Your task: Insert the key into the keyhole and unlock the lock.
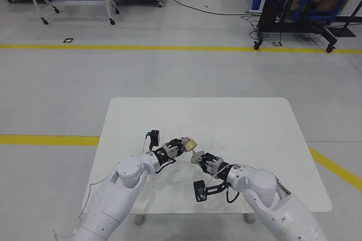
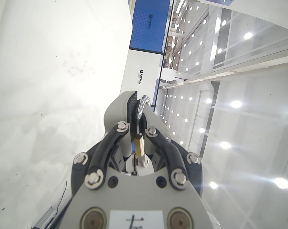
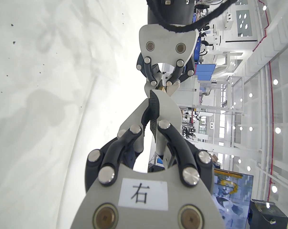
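Note:
Above the white table, my left gripper is shut on the brass padlock. In the left wrist view the silver shackle sticks out past the fingertips of the left gripper, and the brass body sticks out beyond the fingers toward the right gripper. My right gripper faces it tip to tip from the near right. In the right wrist view the right gripper has its pads pressed together, just short of the lock's brass end held by the left gripper. The key is hidden between the pads.
Both grippers hang over the table's middle. Yellow floor lines run around the table. A dark wheeled stand is far off at the back right.

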Robot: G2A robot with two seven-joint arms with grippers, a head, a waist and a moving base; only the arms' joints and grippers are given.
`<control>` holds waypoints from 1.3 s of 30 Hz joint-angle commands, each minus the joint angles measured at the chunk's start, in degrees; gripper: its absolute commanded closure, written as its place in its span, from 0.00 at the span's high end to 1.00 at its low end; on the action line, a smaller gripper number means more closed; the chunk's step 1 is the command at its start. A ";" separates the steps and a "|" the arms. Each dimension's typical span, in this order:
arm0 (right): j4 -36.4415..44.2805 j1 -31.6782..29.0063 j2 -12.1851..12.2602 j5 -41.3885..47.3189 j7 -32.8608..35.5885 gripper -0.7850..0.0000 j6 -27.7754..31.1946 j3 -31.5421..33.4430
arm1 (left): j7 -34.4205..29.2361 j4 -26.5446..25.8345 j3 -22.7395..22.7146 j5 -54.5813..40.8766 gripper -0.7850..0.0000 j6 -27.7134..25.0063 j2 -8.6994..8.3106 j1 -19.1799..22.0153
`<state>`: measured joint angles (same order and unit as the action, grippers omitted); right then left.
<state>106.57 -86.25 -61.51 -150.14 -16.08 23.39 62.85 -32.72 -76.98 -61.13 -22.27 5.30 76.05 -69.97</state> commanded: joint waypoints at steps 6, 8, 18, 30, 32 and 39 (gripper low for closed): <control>0.61 -0.33 0.06 -1.78 1.46 0.00 -0.70 -0.78 | -1.10 0.87 0.33 -1.99 0.00 3.06 0.12 0.47; 0.61 -0.33 0.09 -1.82 1.45 0.00 -0.72 -0.80 | -1.60 1.19 0.31 -3.20 0.00 4.10 0.19 0.70; 0.50 -0.03 0.20 -2.13 1.43 0.02 -0.26 -1.13 | -3.10 2.70 0.26 -6.56 0.00 6.94 0.35 1.77; 1.03 0.30 0.35 -2.83 1.91 0.00 0.88 -1.64 | -5.09 4.75 -0.13 -12.01 0.00 10.36 0.56 2.97; 1.34 0.09 0.39 -2.89 2.16 0.01 0.72 -1.57 | -5.34 5.07 -0.16 -12.79 0.00 10.85 0.59 3.09; 2.56 -1.56 0.71 -3.62 2.16 0.07 -0.28 -1.15 | -5.94 6.02 -0.10 -14.76 0.00 12.62 0.67 3.66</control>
<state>109.06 -87.67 -60.84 -153.68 -13.89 23.08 61.63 -38.50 -71.10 -61.28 -36.78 17.61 76.71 -66.38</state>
